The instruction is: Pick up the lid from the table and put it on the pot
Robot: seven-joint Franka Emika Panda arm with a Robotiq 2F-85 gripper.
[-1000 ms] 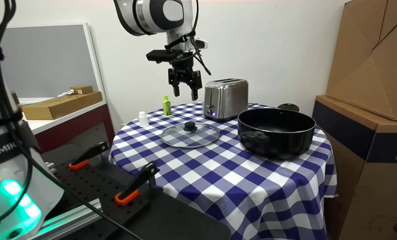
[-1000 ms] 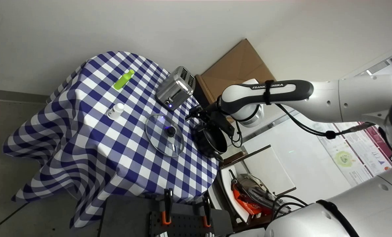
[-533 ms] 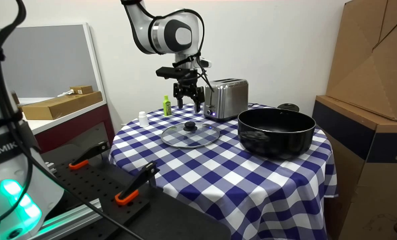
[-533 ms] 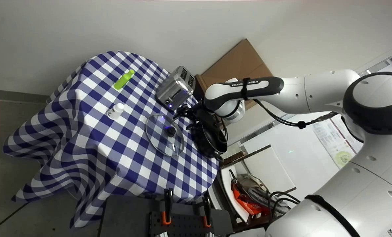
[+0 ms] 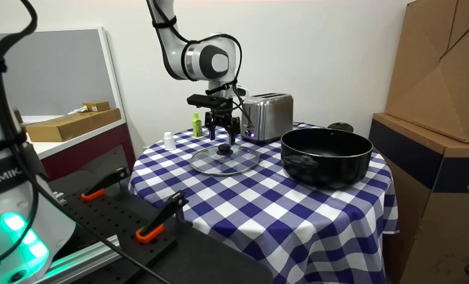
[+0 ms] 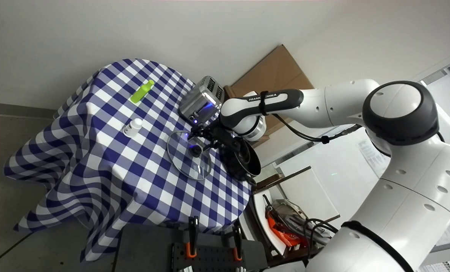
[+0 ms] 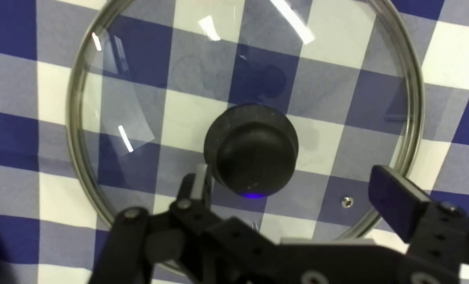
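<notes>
Gripper [image 5: 222, 140]: black. Its fingers [image 7: 394, 201] are set wide apart, nothing gripped; held just above the lid [image 5: 224, 161], close by the knob [image 7: 256, 157]. The knob is not touched.

Lid: laid flat on the table [image 5: 254, 195], knob uppermost. Round, of clear glass, crossed by white streaks of reflected light. Knob black, smooth, set on a wider black base [image 7: 250, 112]; a violet glint is caught on its edge. A small metal fitting [image 7: 347, 202] is seen in the glass. The border is bound by a dull silver rim [image 7: 415, 98]. Blue and white checks are seen through the glass.

Table: round, covered by a checkered cloth [image 5: 297, 244].

Pot [image 5: 325, 167]: black, wide, round, fitted with short handles; placed near the lid.

White bottle [image 5: 169, 141]: stood upright, apart from the lid.

Toaster [image 5: 266, 118]: shiny silver, set beyond the lid; a small violet light [image 5: 252, 135] is shown on its front.

Green bottle [image 5: 197, 126]: stood upright, farther back.
</notes>
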